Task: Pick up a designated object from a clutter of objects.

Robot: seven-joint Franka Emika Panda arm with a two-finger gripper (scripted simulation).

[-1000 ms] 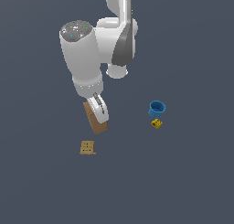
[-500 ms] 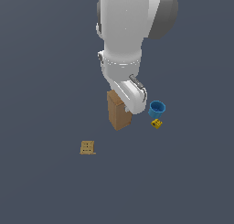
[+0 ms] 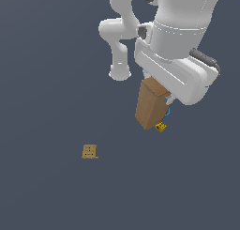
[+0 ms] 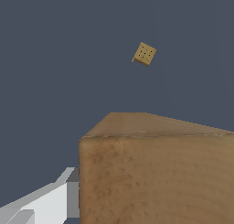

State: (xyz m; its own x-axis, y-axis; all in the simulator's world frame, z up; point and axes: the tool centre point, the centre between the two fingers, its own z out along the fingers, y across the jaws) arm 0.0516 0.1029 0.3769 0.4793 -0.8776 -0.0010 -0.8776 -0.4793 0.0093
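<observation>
- Slippage is the main worry: the brown box (image 3: 151, 104) hangs below the gripper (image 3: 165, 94), tilted off vertical, clear of the floor (image 3: 47, 83), and most of its length sits below the grip. A long load held near one end can pivot or slide out if the arm swings fast.
- Grip state: the box is clamped in the hand, judging by how it hangs in the air under the wrist. In the wrist view one pale finger (image 4: 50, 200) lies against the box's side (image 4: 155, 177), but the opposite finger is hidden behind the box, so how squarely the jaws bite I cannot tell.
- Collision below: the tiny yellow block (image 3: 161, 126) shows just at the box's lower corner in the exterior view, and only a sliver of the blue cup (image 3: 167, 112) peeks out beside the box. They are probably on the floor behind it, not touching, though this single angle leaves that uncertain. Any dip or sideways sweep at low height could knock them.
- Tan dotted square (image 3: 89, 151) lies well apart toward the exterior view's left, and poses no risk.
- Blind spot: the box fills much of the wrist view, so a shift in the grasp would be hard to notice there.
</observation>
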